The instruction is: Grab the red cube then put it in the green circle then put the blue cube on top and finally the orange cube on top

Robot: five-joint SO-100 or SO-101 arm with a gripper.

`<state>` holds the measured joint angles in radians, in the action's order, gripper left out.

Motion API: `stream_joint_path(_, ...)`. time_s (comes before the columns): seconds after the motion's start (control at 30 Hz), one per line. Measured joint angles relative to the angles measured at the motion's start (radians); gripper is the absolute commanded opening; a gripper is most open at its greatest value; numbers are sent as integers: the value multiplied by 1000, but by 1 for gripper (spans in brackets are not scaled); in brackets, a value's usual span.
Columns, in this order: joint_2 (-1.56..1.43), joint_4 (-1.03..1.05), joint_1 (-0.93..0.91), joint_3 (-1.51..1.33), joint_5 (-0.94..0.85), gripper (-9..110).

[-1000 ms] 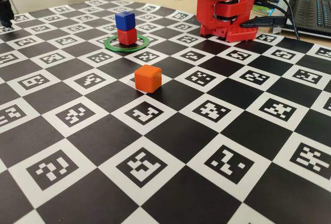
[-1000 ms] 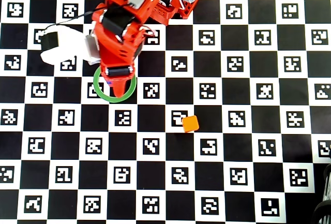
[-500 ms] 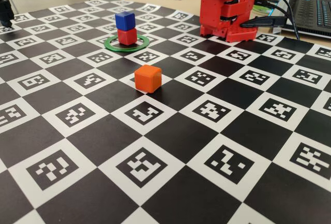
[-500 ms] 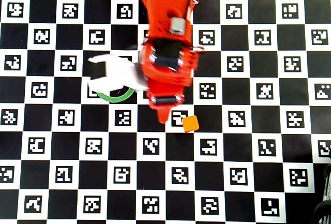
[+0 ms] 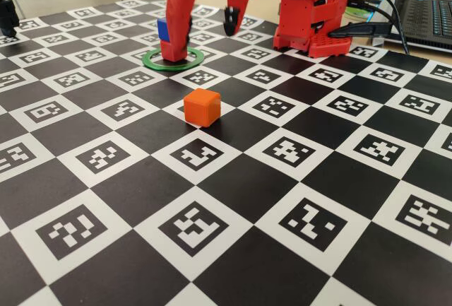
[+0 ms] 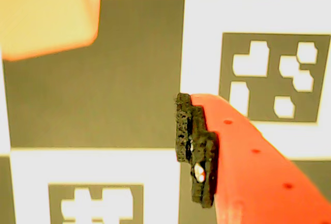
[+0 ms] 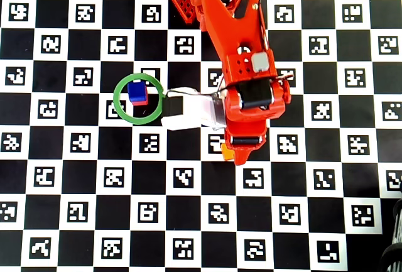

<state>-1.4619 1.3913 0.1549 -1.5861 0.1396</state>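
Fixed view: the checkerboard table (image 5: pixel 233 249), printed with black-and-white markers, carries the green circle (image 5: pixel 152 63) toward its far left part, and inside that ring the blue cube (image 5: pixel 164 30) sits on top of the red cube (image 5: pixel 171 53), the red one largely hidden behind a red gripper finger. The gripper (image 5: pixel 205 29) hangs above the far middle of the table with its two fingers spread wide apart and nothing between them: one finger only lines up in front of the stacked cubes in this view, the other ends in a dark tip to the right of the ring. The orange cube (image 5: pixel 202 107) rests alone on the board nearer the middle, well apart from the ring and toward the near edge from it. The red arm base (image 5: pixel 311 13) stands at the far edge, with a laptop (image 5: pixel 427 9) off the far right corner. In the overhead view the blue cube (image 7: pixel 135 90) lies inside the green circle (image 7: pixel 139 99), and only a sliver of the orange cube (image 7: pixel 225 151) shows under the arm. The wrist view shows one red finger (image 6: pixel 248 157) with its dark pad and the blurred orange cube (image 6: pixel 46 14) at the upper left.
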Motion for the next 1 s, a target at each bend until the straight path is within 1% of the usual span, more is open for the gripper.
stream_joint_path(0.2,46,-153,-2,-89,0,38)
stream_joint_path(0.5,92,-279,-6,-160,-17,38)
stream_joint_path(0.7,92,-328,-25,-170,-40,37)
stream_joint_path(1.0,92,-341,-34,-179,-117,37)
